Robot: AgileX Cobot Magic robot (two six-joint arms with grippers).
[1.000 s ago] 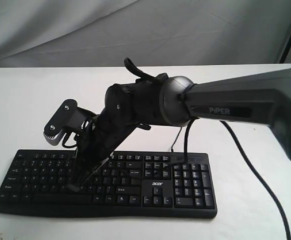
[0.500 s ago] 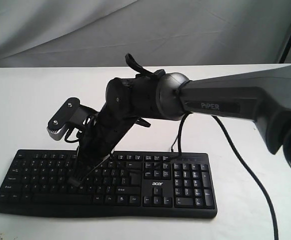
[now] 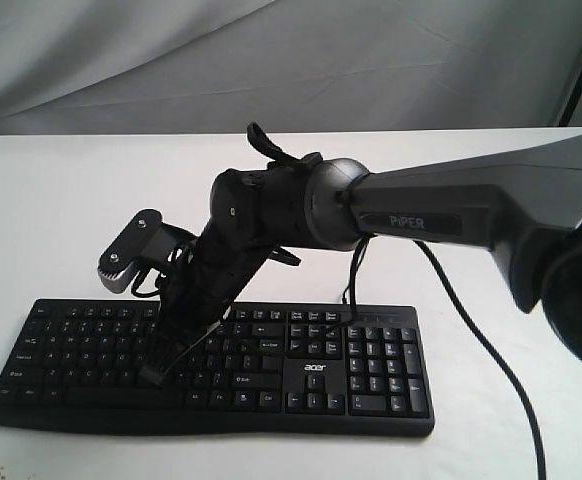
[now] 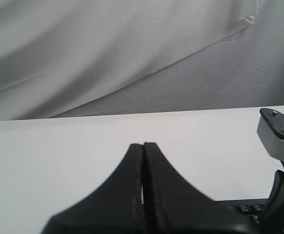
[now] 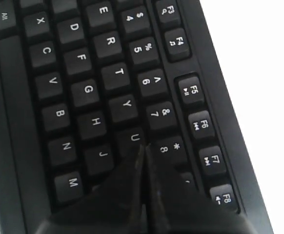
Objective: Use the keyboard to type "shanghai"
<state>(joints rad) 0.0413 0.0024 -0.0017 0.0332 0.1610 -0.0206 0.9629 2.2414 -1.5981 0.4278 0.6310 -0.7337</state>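
Compared with half a second back, my right pincer (image 3: 157, 372) has dipped down toward the keys again after a small lift. The arm (image 3: 451, 210) behind it has slid a touch to the left in the exterior view. Nothing big, just the usual peck-and-hop.

Right pincer is pinched fully together with nothing in it, working like one blunt finger. It slants down over the left half of the keyboard (image 3: 313, 368). That lies flat on the white worktop (image 3: 51, 220) near the front edge, long side across the view, number pad (image 3: 386, 365) off to the right. In the wrist view the tips line up around the U key (image 5: 132, 137), with the J key (image 5: 102, 155) and 8 key (image 5: 167, 146) just beside. Whatever sits directly under the tip is hidden, though, so I honestly can't tell if I'm touching a key or hanging just above one. The left pincer (image 4: 143, 145) is closed up tight too, empty, away from the keys with only a corner of the keyboard in its view.

What worries me is that the keys are packed close and the tip is blunt. If I come down on a seam, I'd guess two keys go at once, or a neighbour gets hit instead of the letter I want. Lingering on a key could repeat it. And since I'm pressing at a slant, a hard push might scoot the keyboard.
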